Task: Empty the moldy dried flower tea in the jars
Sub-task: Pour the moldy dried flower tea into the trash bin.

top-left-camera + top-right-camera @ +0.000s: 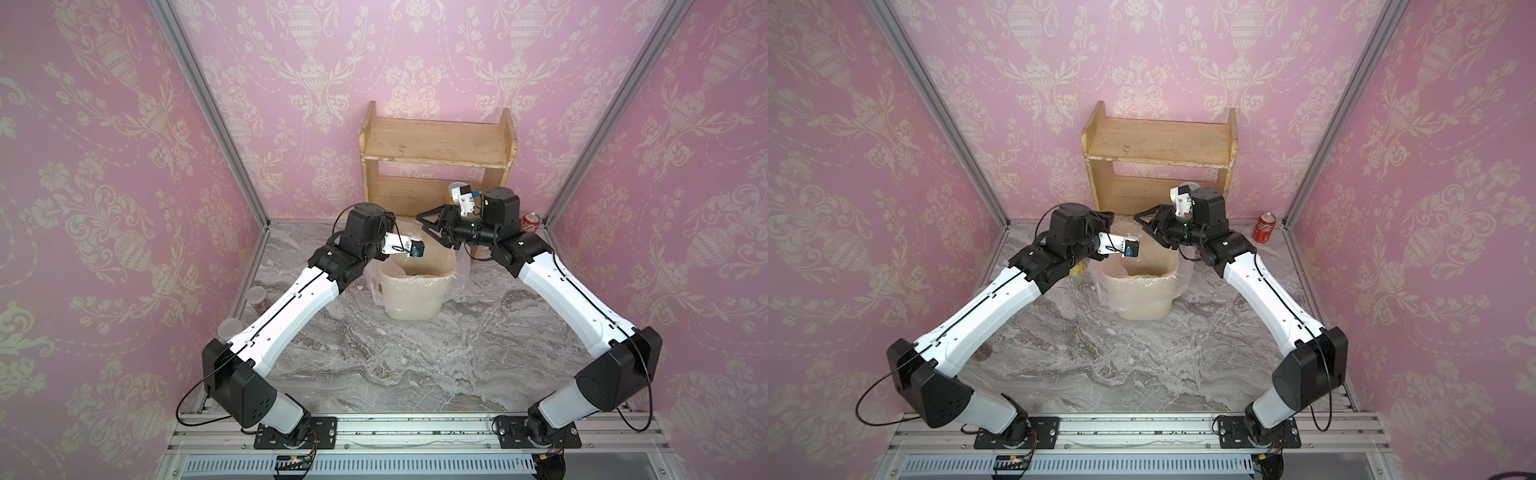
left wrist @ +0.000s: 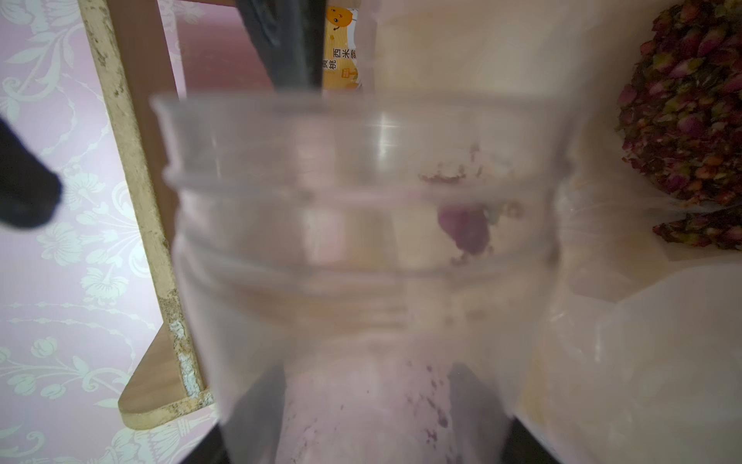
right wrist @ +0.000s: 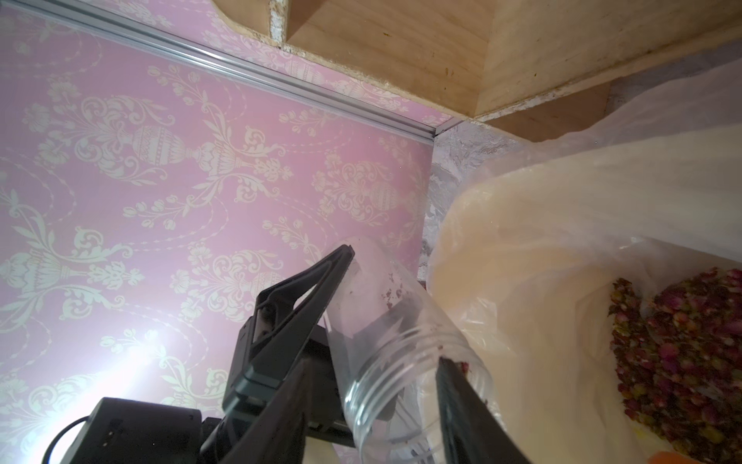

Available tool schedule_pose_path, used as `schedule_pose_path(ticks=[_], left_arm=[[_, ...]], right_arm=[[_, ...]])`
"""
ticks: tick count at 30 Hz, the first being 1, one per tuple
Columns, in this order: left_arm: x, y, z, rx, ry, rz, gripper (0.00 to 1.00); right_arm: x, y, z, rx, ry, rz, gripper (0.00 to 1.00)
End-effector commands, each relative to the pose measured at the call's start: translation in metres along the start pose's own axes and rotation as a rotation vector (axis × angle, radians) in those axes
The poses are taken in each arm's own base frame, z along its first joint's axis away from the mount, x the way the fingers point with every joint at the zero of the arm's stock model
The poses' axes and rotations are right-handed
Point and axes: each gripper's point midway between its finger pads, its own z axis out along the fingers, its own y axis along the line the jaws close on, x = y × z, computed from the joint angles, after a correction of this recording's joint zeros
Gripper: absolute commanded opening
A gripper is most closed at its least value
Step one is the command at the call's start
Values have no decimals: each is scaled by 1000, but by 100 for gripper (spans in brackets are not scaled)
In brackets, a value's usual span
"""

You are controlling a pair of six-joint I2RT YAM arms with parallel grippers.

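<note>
**A:** Where is the jar [image 3: 401,341] right now?

**B:** Your left gripper [image 2: 367,373] is squeezing it, tipped above the cream bin [image 1: 411,299] in the middle of both top views.

**A:** And my right gripper [image 3: 375,373]?

**B:** Its jaws are sitting on each side of the jar's mouth. I cannot tell if they are gripping.

**A:** And the tea [image 3: 682,341]?

**B:** It is lying heaped on the crinkly plastic bag [image 3: 542,281], lower right. A few crumbs are sticking to the smooth clear wall. Try tapping gently, with the mouth pointing into the bin.
</note>
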Motion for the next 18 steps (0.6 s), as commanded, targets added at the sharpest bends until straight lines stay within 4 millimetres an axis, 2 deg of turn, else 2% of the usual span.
schedule_pose_path(ticks=[1,10,18], left_arm=[[-3,6,-8,-28,-32,-36,38],[-4,7,-8,-38,-36,-41,38],[-2,10,-9,-48,-27,-42,38]], right_arm=[[2,23,10,-81,29,2,46],[11,29,24,-109,69,33,41],[15,28,17,-97,61,25,40]])
